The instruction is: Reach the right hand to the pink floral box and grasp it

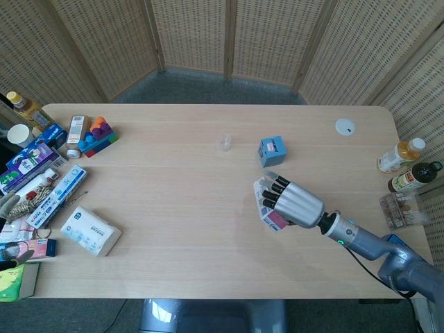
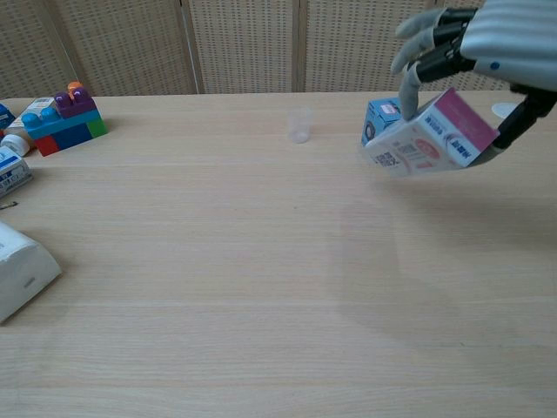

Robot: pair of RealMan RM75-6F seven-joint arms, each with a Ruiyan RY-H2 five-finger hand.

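Note:
My right hand (image 1: 298, 204) (image 2: 487, 39) holds the pink floral box (image 2: 431, 139) (image 1: 268, 205) lifted well above the table, fingers wrapped over its top and the thumb under its right side. The box is tilted, so the chest view shows its white barcoded underside and a pink end. In the head view only a strip of the box peeks out left of the fingers. My left hand (image 1: 7, 202) shows only as grey fingertips at the far left edge of the head view, over the clutter there.
A small blue box (image 1: 272, 150) (image 2: 380, 121) stands just behind the lifted box. A clear cup (image 1: 224, 142) sits mid-table, a white lid (image 1: 345, 126) at far right. Bottles (image 1: 401, 154) line the right edge; blocks (image 1: 97, 136), boxes and a tissue pack (image 1: 91, 231) crowd the left.

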